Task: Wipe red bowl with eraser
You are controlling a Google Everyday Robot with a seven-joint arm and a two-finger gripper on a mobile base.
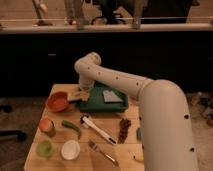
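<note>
Gripper holds eraser beside red bowl (shallow)

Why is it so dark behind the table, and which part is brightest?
Camera view: the panel behind is almost black. The brightest strip is the ledge along the top. The table has a dim, warm orange light. The gripper, at the red bowl's right rim, holds the eraser in the arm's shade.
</note>
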